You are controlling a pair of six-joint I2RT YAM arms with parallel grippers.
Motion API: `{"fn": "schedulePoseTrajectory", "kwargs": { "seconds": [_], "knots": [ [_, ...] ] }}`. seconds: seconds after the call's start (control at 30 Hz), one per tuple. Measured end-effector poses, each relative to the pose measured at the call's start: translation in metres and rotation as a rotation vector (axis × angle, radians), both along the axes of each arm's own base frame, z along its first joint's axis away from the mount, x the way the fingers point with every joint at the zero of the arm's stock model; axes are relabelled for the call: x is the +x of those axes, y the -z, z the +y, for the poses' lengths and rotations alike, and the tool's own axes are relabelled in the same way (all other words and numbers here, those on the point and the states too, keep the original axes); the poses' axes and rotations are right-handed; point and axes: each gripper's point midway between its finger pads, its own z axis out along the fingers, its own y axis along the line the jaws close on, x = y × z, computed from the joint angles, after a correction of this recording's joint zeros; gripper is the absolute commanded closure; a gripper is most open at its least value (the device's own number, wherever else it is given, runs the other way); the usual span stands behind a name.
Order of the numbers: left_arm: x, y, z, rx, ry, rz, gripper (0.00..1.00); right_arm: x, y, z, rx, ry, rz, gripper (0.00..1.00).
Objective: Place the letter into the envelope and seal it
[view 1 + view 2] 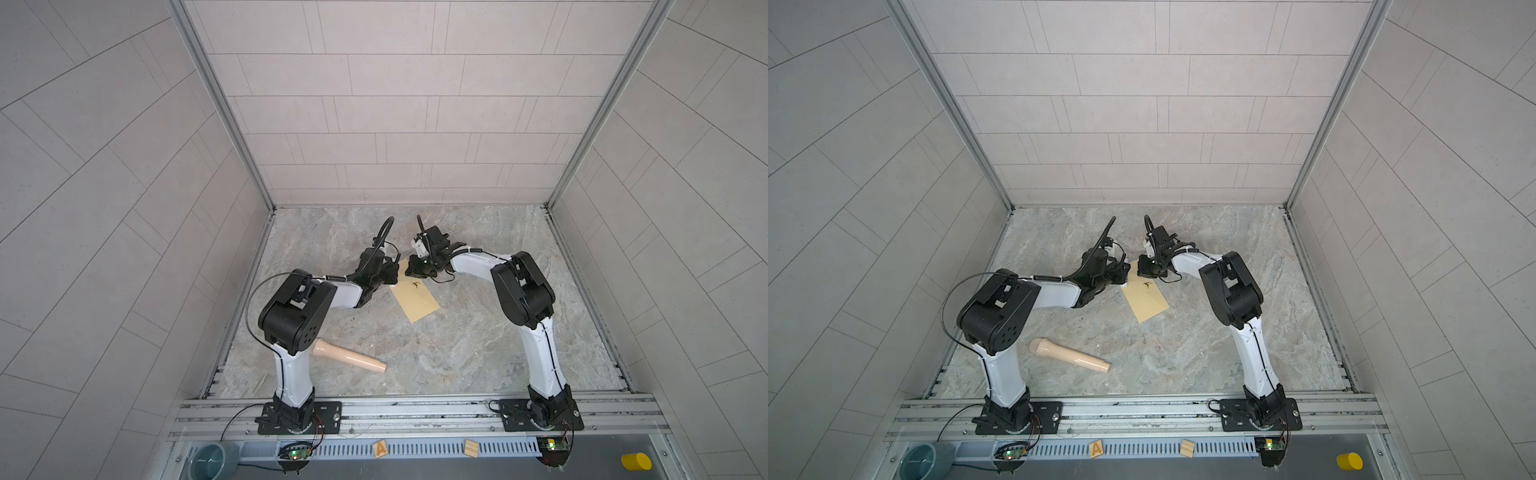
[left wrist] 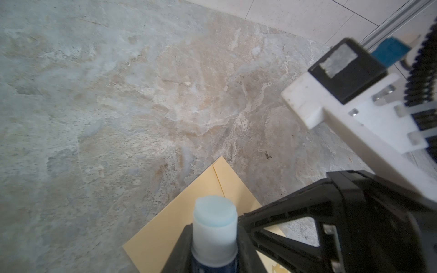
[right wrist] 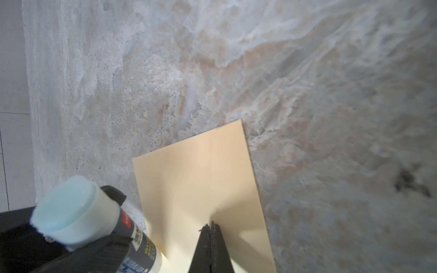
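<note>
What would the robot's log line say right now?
left end effector: shut on blue-tipped glue stick | right end effector: shut, tips over tan paper envelope | letter: not visible

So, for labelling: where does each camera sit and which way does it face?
Both top views: high over the front rail, looking down at the marbled tabletop; both arms whole.
Left wrist: on the left arm, looking past the left gripper holding a blue-tipped glue stick.
Right wrist: on the right arm, looking along the shut right gripper.
Shared: both wrist views show the tan paper envelope and glue stick.
</note>
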Motion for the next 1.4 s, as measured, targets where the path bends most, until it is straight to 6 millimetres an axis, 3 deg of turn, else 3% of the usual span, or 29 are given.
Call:
{"fn": "schedulePoseTrajectory", "kwargs": {
  "seconds": [0.33, 1.0, 1.23, 1.4],
  "knots": [
    [0.0, 0.001, 0.0, -0.007, -0.005, 0.004, 1.0, -0.007, 0.001, -0.003, -0.002, -0.008, -0.006, 1.0],
    [0.001, 0.003, -0.001, -0.025, -0.012, 0.008, 1.0, -0.055, 0.002, -0.002, -0.005, -0.067, 0.028, 1.0],
    [0.001, 0.003, -0.002, -0.026, -0.011, 0.008, 1.0, -0.055, 0.002, -0.001, -0.007, -0.069, 0.032, 1.0],
    [0.001, 0.004, -0.002, -0.026, -0.011, 0.009, 1.0, -0.045, 0.0, -0.002, -0.004, -0.055, 0.03, 1.0]
  ]
}}
